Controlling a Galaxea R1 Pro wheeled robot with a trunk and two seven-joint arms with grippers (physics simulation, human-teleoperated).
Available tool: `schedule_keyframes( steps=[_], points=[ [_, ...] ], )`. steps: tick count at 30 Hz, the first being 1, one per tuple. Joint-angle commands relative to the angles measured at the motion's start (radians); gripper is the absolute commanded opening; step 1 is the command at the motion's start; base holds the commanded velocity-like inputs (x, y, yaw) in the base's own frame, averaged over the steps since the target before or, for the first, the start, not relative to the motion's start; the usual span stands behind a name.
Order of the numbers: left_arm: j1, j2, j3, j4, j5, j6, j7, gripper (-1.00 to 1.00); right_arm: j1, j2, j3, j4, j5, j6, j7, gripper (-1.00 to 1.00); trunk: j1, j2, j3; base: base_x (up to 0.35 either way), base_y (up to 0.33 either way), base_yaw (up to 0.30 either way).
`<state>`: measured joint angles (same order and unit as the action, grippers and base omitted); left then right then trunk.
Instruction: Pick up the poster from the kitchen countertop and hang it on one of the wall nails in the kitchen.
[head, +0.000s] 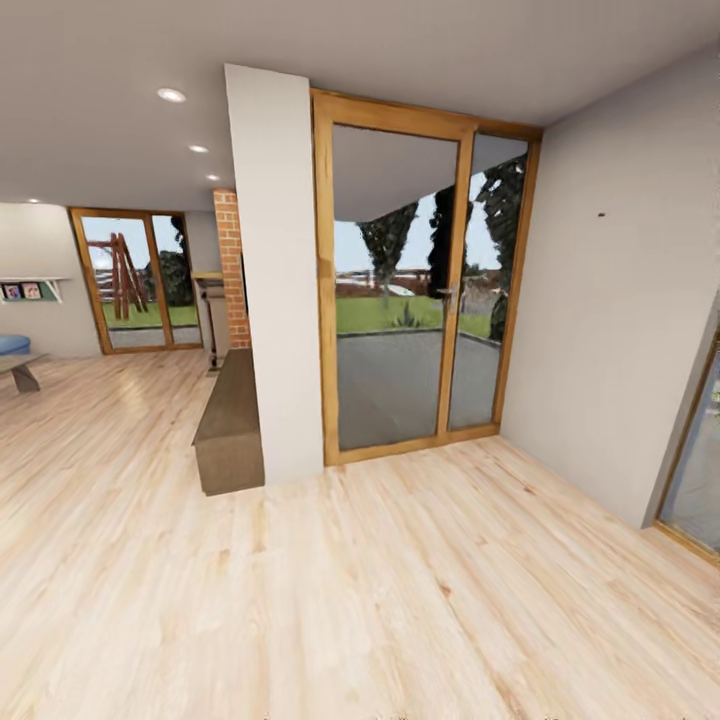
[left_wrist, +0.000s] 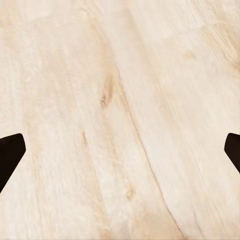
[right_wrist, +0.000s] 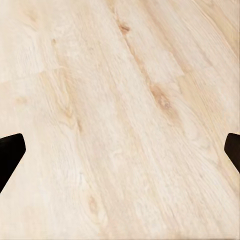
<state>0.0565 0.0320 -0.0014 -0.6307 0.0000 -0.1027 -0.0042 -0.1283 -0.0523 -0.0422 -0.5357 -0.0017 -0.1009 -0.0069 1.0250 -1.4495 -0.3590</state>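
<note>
Nail (head: 602, 214) sits high on the pale wall right of the glass door (head: 418, 285); left gripper (left_wrist: 120, 152) and right gripper (right_wrist: 120, 152) gape wide, empty, over wood floor (head: 400, 600).

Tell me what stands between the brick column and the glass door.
In the head view, a white pillar stands between the brick column and the glass door, with a low brown bench at its foot.

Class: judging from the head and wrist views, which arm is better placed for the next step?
Neither yet. Left gripper and right gripper both face wooden floor, jaws open and empty. The wall nail lies rightward, perhaps favouring the right arm later.
</note>
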Motion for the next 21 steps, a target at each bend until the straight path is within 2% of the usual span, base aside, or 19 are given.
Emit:
schedule_keyframes(
  steps=[1,21],
  points=[
    [0.000,0.000,0.000,-0.001,0.000,-0.002,0.000,1.00,-0.001,0.000,-0.001,0.001,0.000,-0.003,-0.001,1.00,0.000,-0.001,-0.002,0.000,0.000,-0.086],
    [0.000,0.000,0.000,-0.001,0.000,-0.002,0.000,1.00,-0.001,0.000,-0.001,0.000,0.000,-0.003,-0.001,1.00,0.000,-0.001,-0.033,0.000,0.000,-0.083]
  ],
)
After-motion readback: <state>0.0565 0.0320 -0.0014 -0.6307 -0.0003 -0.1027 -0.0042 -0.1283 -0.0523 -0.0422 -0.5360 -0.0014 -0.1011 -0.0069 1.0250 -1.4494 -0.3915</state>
